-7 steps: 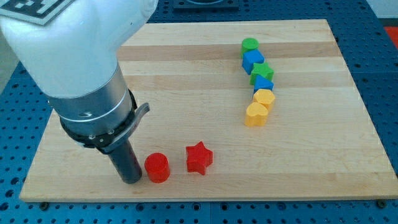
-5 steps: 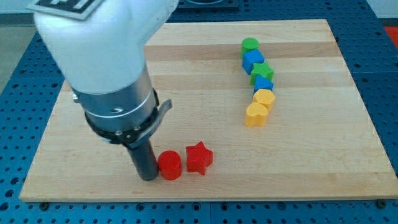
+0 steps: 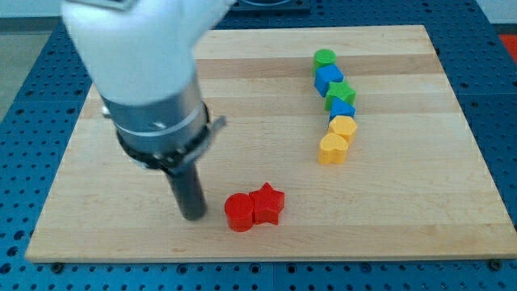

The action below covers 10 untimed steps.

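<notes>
While my tip (image 3: pixel 193 215) rested on the wooden worktop (image 3: pixel 242 105) near the view's bottom, it stood just left of the red cylinder (image 3: pixel 239 212), a narrow gap showing between them; no contact could be made out. No claw was fitted, only the straight dark rod, so there was nothing to spread or press together.

Red cylinder touched the red star (image 3: pixel 267 204) on its right side, the pair sitting together near the board's bottom edge.

Well apart, toward the view's upper right, six blocks ran in a crooked chain from top to bottom, each touching or nearly touching the next: green cylinder (image 3: pixel 324 57), blue cube (image 3: pixel 329 78), green star (image 3: pixel 340 91), a blue block (image 3: pixel 342 109) of unclear shape, a yellow block (image 3: pixel 344 127), and a yellow heart-like block (image 3: pixel 331 149) at the bottom end.

Blue perforated surface (image 3: pixel 24 97) surrounded the board.
</notes>
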{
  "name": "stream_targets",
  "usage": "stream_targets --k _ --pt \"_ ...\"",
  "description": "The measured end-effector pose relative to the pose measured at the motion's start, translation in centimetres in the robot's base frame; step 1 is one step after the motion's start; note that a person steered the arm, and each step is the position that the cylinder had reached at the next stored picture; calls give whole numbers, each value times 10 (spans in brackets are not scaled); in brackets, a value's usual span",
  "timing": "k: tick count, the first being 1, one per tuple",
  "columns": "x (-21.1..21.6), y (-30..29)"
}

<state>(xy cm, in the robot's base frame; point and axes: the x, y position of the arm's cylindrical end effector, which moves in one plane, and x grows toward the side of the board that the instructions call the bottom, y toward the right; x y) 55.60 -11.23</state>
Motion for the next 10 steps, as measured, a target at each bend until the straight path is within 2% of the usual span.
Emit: stream_targets --k 1,2,10 --pt "-53 -7" --pt "-79 27" --pt "-78 28"
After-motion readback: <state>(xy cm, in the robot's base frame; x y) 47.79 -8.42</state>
